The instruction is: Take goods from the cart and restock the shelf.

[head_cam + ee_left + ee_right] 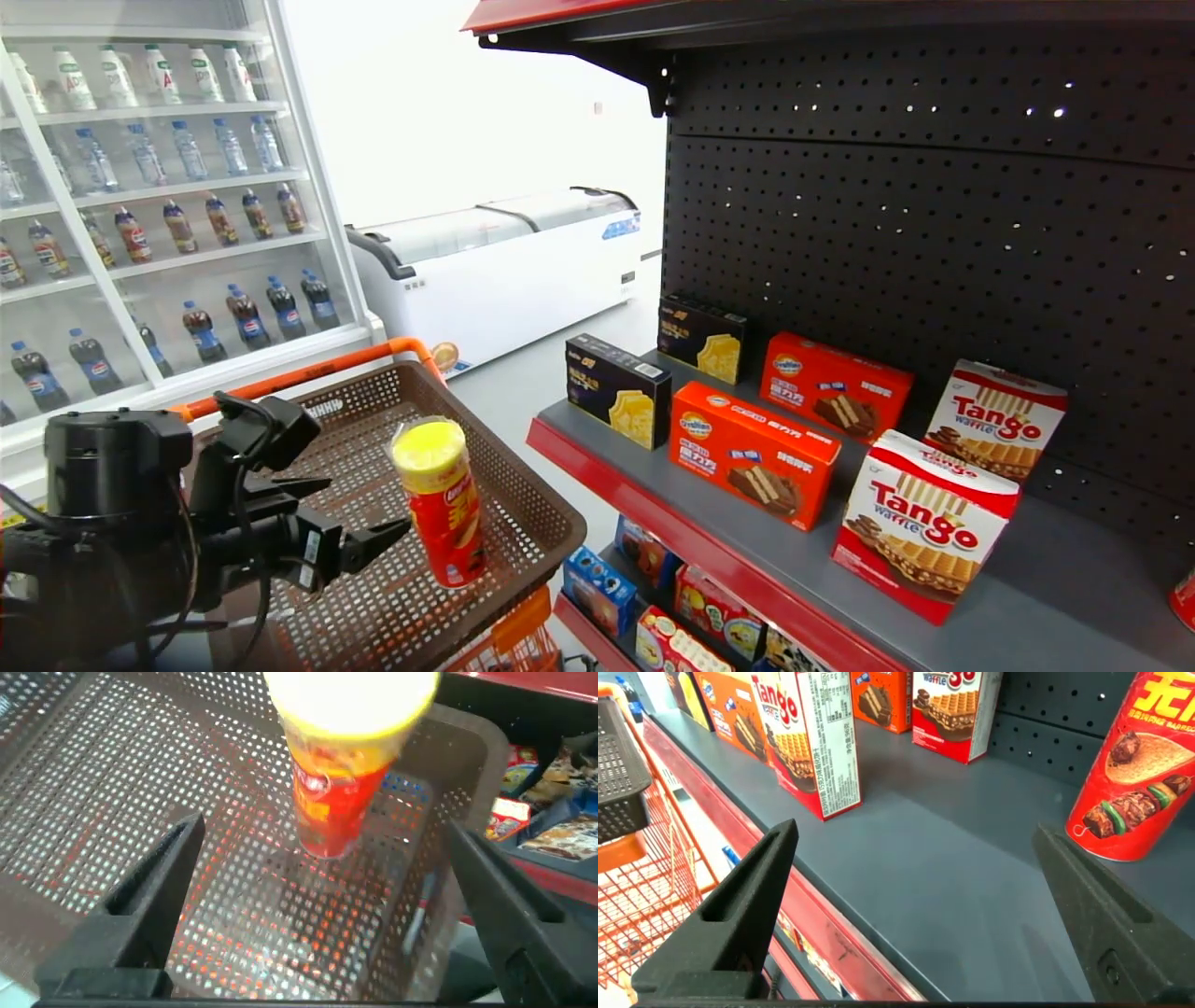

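Can point(437, 499) stands in basket point(359, 411), left of shelf point(1046, 597).

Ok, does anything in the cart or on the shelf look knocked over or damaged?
Nothing stands out. The chip can stands upright in the cart basket, and the snack boxes on the shelf stand upright in tidy rows, with nothing spilled or visibly dented.

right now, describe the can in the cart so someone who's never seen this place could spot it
Left of the grey shelf stands a cart with an orange handle and a brown perforated basket. Upright in that basket is a tall red can with a yellow lid, the only item in it; the boxes all sit on the shelf.
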You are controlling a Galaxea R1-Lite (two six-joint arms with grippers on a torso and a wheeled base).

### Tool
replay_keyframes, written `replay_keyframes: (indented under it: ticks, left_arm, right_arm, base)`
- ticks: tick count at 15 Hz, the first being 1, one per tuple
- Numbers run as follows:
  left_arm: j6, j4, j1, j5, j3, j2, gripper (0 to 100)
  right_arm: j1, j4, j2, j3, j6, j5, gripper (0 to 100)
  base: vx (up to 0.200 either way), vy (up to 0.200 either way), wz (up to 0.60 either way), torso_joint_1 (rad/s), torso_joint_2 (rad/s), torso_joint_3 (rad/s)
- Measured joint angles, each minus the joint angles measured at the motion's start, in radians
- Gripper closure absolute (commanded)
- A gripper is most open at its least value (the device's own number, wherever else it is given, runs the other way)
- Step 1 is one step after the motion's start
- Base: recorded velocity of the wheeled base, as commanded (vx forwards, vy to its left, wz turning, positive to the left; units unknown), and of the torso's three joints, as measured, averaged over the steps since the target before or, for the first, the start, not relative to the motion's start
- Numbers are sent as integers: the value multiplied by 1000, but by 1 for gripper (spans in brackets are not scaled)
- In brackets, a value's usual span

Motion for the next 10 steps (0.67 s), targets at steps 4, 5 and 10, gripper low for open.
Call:
replay_keyframes:
  ticks: [4, 5, 10]
  left_arm:
    - [-1, -54, -14, 0, -90, 172, 0]
    - [-2, -65, -21, 1, -117, 210, 0]
    - [-1, -87, -93, 2, -192, 344, 0]
  right_arm:
    - [-1, 0, 0, 0, 0, 0, 0]
    - [0, 0, 0, 0, 0, 0, 0]
    - [0, 0, 0, 0, 0, 0, 0]
  base:
    - [0, 0, 0, 0, 0, 0]
    - [0, 0, 0, 0, 0, 0]
    - [0, 0, 0, 0, 0, 0]
